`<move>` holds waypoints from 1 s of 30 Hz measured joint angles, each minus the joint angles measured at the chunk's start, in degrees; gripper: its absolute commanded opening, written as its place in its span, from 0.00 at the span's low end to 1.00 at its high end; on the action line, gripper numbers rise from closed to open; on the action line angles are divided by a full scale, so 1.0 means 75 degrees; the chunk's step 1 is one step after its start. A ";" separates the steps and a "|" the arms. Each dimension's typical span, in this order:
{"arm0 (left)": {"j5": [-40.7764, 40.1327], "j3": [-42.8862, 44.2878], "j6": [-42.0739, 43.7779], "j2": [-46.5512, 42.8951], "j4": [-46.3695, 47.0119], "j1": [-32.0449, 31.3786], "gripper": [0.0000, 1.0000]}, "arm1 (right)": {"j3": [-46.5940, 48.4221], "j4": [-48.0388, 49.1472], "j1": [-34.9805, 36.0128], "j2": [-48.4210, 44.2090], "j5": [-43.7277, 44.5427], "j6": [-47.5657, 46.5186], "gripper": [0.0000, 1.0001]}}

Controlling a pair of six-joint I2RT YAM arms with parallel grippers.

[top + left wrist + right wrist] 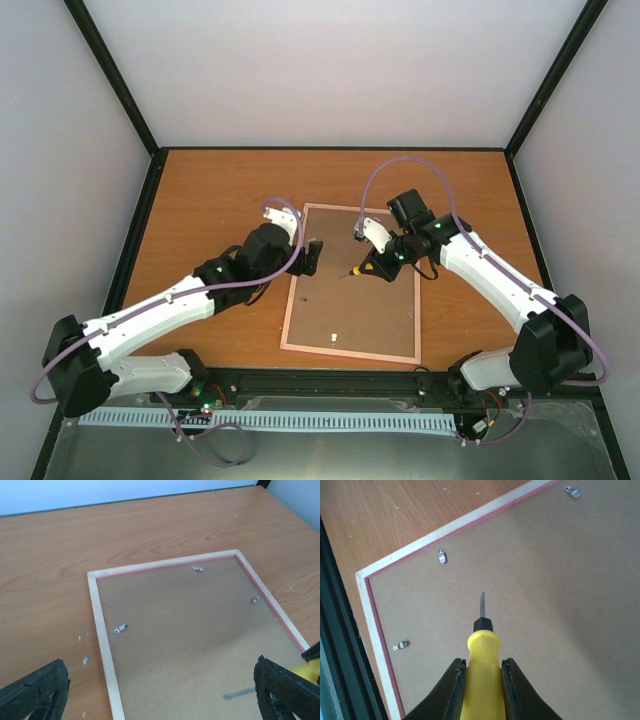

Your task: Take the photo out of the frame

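Under both claws, flat on the wooden table [215, 195], the frame [294, 300] lies face down, its brown backing board [360, 310] turned up inside the thin pink and pale rim. We cannot see the photo. We judge it sits beneath that board, so directly below us.

Our left claw [160, 692] hangs over the frame's left rim with its jaws spread as wide as they go and nothing between them. Our right claw [482, 672] is clamped on the yellow handle of a screwdriver [481, 647]. The blade points out ahead of the fingers, low over the middle of the board, and we cannot tell whether the tip touches.

We expect the photo to be light, limp and easily creased, and hard to pick off a flat surface. It is best taken by a corner or an edge once it is exposed, never pinched mid-sheet. The board looks stiff, thin and light, seated flush in the rim with no gap for a finger.

Small metal tabs [442, 556] stand in the way. One is ahead and left of the blade, one sits left of the right claw by the rim, and others lie farther ahead. We cannot tell whether each is turned clear. The frame may skate on the smooth table under prying, and the blade could gouge the board. A few white flecks [84, 660] lie beside the left claw's left finger.
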 measured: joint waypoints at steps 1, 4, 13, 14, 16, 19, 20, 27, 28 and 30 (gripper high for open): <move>-0.0006 0.0015 0.0111 0.0015 0.0070 0.0000 1.00 | 0.0000 0.0003 -0.0006 -0.0003 -0.0070 -0.0003 0.03; -0.0274 0.0023 0.0210 0.0076 0.0370 0.0029 1.00 | 0.0000 0.0000 -0.0015 -0.0006 -0.0254 -0.0006 0.03; 0.0443 0.0557 0.1070 0.1020 0.0315 0.0111 0.76 | 0.0297 -0.0332 -0.0283 0.0038 -0.1078 -0.0096 0.03; 0.1017 0.0536 0.1358 0.0979 0.0312 0.0108 0.73 | 0.0388 -0.0382 -0.0350 0.0067 -0.1233 -0.0111 0.03; 0.1973 0.0391 0.1760 0.0801 0.0420 0.0108 0.69 | 0.0542 -0.0443 -0.0443 0.0160 -0.1504 -0.0117 0.03; 0.3089 0.0102 0.2206 0.0428 0.0504 0.0099 0.66 | 0.0691 -0.0522 -0.0516 0.0385 -0.1865 -0.0117 0.04; 0.3331 0.0087 0.2334 0.0393 0.0513 0.0067 0.64 | 0.0717 -0.0562 -0.0525 0.0481 -0.1988 -0.0114 0.04; 0.3806 0.0376 0.3150 0.1163 0.0382 -0.0347 0.54 | 0.0813 -0.0804 -0.0600 0.0930 -0.2667 -0.0073 0.05; 0.3759 0.0431 0.3217 0.1288 0.0335 -0.0408 0.53 | 0.0825 -0.0831 -0.0606 0.0944 -0.2728 -0.0052 0.05; 0.3608 0.0510 0.3383 0.1492 0.0274 -0.0530 0.50 | 0.0854 -0.0863 -0.0612 0.0970 -0.2856 -0.0029 0.05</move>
